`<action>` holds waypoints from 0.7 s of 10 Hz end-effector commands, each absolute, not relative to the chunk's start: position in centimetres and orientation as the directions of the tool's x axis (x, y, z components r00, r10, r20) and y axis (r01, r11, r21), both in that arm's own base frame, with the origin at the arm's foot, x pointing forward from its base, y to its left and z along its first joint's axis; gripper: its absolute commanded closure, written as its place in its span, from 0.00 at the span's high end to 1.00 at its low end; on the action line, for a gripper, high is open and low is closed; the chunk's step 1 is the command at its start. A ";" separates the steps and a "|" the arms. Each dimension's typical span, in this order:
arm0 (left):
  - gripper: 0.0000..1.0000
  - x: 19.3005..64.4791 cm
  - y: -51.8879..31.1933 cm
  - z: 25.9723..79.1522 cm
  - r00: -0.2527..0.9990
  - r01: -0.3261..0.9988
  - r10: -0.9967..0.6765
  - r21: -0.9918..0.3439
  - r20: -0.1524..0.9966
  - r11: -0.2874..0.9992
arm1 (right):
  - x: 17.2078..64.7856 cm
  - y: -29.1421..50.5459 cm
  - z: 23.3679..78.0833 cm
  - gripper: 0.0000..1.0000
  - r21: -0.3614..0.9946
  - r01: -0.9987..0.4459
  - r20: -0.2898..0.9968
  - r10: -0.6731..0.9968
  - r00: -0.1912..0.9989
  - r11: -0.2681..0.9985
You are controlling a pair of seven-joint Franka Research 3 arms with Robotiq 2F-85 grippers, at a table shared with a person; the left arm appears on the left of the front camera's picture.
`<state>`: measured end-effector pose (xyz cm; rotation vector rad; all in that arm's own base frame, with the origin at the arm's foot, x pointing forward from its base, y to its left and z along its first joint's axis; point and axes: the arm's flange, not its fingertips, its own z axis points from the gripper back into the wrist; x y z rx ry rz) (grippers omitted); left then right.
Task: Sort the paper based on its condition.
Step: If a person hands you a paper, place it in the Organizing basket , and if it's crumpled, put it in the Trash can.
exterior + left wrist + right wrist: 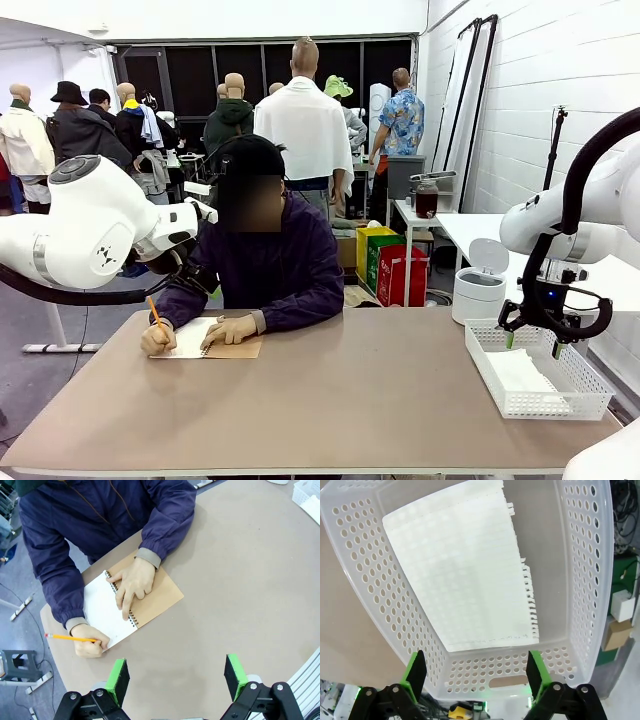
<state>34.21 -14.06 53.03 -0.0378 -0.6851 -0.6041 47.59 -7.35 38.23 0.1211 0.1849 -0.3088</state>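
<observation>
On the table (350, 400), one basket (555, 406) holds paper (465, 570), count unclear; left tool (177, 675) and right tool (476, 666) gape wide.

Table (340, 400): one tan, matte top, rounded corners. Three things lie directly on it.

Far left edge, in front of the person: spiral notebook (205, 340), open flat, brown cover folded out beside a white page. The hand with the pencil (157, 338) rests at the page's outer corner, the other hand (230, 330) flat over the spiral.

Right end, near the edge: white mesh basket (550, 405), upright, well apart from the notebook; behind the basket, a white lidded bin.
</observation>
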 end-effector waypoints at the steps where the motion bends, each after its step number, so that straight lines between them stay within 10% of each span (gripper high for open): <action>1: 1.00 34.3 -14.0 53.0 0.612 0.535 -0.511 0.160 0.603 0.830 | 47.5 -7.3 38.1 1.00 0.090 0.311 -0.201 -0.288 0.936 0.946; 7: 1.00 34.3 -14.0 53.0 0.612 0.535 -0.511 0.160 0.603 0.830 | 47.4 -6.6 41.5 1.00 0.138 0.243 -0.088 -0.233 0.969 0.960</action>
